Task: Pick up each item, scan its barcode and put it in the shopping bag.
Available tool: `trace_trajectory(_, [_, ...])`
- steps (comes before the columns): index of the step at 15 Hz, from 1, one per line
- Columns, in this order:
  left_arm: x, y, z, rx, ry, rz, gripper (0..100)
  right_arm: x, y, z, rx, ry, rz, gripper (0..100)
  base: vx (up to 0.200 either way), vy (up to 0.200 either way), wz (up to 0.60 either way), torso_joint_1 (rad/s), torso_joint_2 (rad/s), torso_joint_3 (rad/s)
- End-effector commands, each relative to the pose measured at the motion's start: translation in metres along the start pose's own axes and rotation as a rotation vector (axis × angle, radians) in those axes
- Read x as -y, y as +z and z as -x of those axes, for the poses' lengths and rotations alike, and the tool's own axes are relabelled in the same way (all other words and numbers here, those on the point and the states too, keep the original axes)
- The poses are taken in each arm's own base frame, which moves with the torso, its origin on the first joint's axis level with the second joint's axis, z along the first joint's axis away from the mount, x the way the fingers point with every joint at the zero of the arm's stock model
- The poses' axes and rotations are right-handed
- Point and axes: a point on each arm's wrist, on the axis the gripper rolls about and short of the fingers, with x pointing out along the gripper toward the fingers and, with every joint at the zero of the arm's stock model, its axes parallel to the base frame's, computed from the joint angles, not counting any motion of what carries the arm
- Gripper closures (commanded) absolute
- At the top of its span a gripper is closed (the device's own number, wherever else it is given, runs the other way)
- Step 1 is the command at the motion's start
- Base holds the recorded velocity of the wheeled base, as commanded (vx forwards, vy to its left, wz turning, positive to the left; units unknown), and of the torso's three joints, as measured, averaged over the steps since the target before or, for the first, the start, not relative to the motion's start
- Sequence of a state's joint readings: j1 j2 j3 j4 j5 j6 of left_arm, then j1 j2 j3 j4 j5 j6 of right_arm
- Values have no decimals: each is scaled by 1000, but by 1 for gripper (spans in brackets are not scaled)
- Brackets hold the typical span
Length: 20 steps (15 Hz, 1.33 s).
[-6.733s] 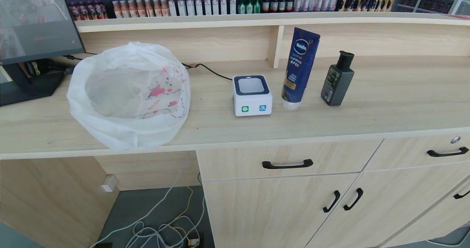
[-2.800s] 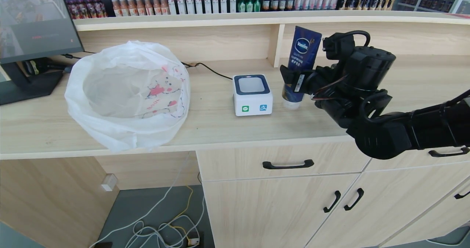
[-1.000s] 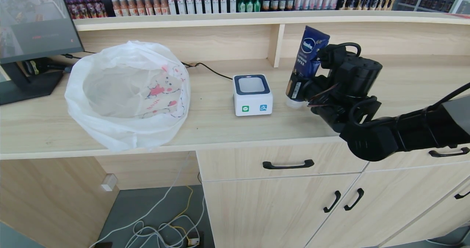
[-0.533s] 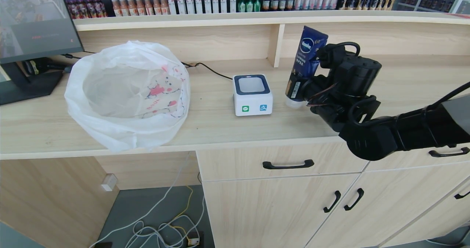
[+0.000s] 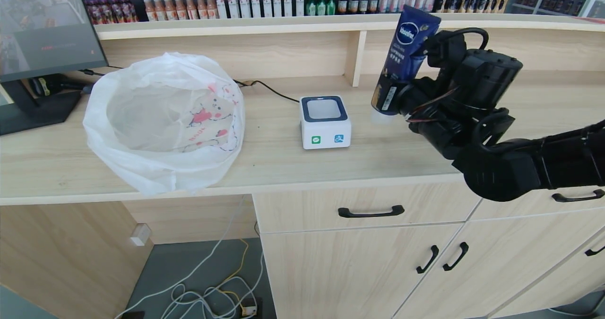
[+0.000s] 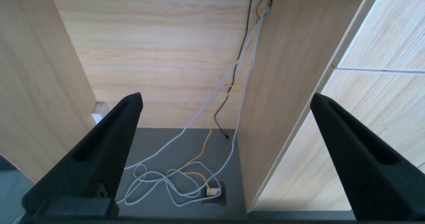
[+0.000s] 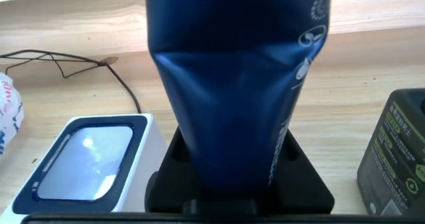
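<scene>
**Counter.** The light wood counter carries all the task items but the tube.

**Bag.** The white translucent plastic shopping bag sits at 9 o'clock of the scanner, well apart from it. Its mouth is open and faces upward.

**Right gripper.** The right gripper is at 3 o'clock of the scanner, above the counter. Its jaws are pinching the lower body of the tube.

**Left gripper.** The left gripper hangs below counter level with its jaws spread wide and nothing between them. It faces the cables on the floor.

**Tube.** The dark blue squeeze tube with a pale cap is off the counter, cap down. Its sealed end leans toward 1 o'clock. The printed label on the body faces 6 o'clock, toward the head camera.

**Scanner.** The white cube scanner with a blue-rimmed window stands with its window facing up.

**Bottle.** The dark grey pump bottle stands on the counter. The tube hangs between it and the scanner.

**Assessment.** The step in hand appears to be presenting the tube for scanning.
- The window reads upward and the label faces sideways. The wrist should therefore roll so the label turns downward as the arm travels toward 9 o'clock.
- The label, not the cap, should be centred over the glass, close above it without touching.
- The tube is soft and held low, so the long upper part may sway. The arm should move slowly and pause over the window.
- Squeeze force should stay modest, because the body already creases at the jaws.
- The tube should be kept high enough to clear the scanner's edge.
</scene>
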<state>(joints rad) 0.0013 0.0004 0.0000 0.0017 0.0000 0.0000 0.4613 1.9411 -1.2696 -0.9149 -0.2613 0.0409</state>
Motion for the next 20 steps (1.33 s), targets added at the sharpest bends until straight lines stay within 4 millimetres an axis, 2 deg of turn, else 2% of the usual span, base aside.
trace_trajectory(1, [0, 0, 0, 1, 0, 0, 0, -5, 24, 12, 50, 19, -12, 100, 0, 0, 0, 0, 0, 0])
trace_trajectory(4, [0, 0, 0, 1, 0, 0, 0, -8, 43, 30, 77, 35, 0, 100, 0, 0, 0, 0, 0, 0])
trace_trajectory(8, [0, 0, 0, 1, 0, 0, 0, -11, 51, 80, 37, 82, 24, 100, 0, 0, 0, 0, 0, 0])
trace_trajectory(11, [0, 0, 0, 1, 0, 0, 0, 0, 40, 124, 2, 102, 48, 100, 0, 0, 0, 0, 0, 0])
trace_trajectory(13, [0, 0, 0, 1, 0, 0, 0, 4, 32, 138, -6, 108, 54, 100, 0, 0, 0, 0, 0, 0])
trace_trajectory(14, [0, 0, 0, 1, 0, 0, 0, 6, 24, 156, -4, 127, 52, 100, 0, 0, 0, 0, 0, 0])
trace_trajectory(15, [0, 0, 0, 1, 0, 0, 0, 5, 21, 164, -9, 145, 59, 100, 0, 0, 0, 0, 0, 0])
trace_trajectory(16, [0, 0, 0, 1, 0, 0, 0, -1, 16, 183, -9, 202, 84, 100, 0, 0, 0, 0, 0, 0])
trace_trajectory(17, [0, 0, 0, 1, 0, 0, 0, -3, 10, 194, -14, 234, 112, 100, 0, 0, 0, 0, 0, 0])
trace_trajectory(20, [0, 0, 0, 1, 0, 0, 0, 0, -9, 221, -21, 289, 223, 100, 0, 0, 0, 0, 0, 0])
